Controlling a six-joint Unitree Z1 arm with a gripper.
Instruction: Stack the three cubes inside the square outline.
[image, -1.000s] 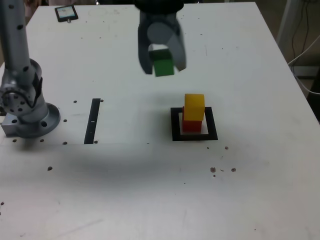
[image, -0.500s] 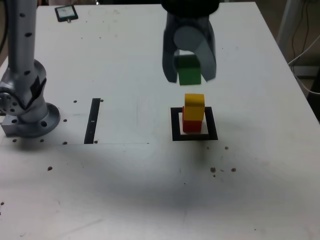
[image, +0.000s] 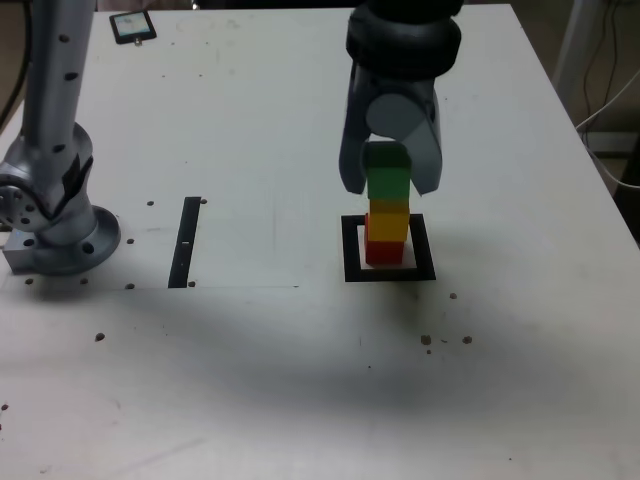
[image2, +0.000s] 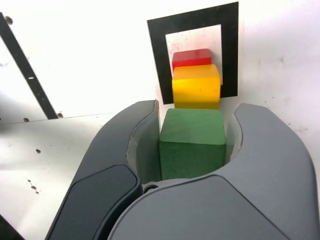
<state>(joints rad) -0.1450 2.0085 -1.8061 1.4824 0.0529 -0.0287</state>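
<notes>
The fingers (image: 389, 170) are closed on the green cube (image: 388, 172), which should be squared over the yellow cube (image: 389, 221) and lowered gently before release. The red cube (image: 384, 252) sits within the square outline (image: 352, 271); a sideways nudge could topple the stack. The black strip (image: 185, 243) lies well apart on the counter (image: 230, 400).

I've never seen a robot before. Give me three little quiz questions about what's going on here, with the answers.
1. Which colour of block is in the gripper: red, yellow or green?
2. True or false: the red block sits above the yellow block.
3. Fill in the gap: the stack stands inside a thick black ____ on the table.

Key: 1. The green block. 2. False; the yellow one rests on the red one. 3. Square outline.
</notes>
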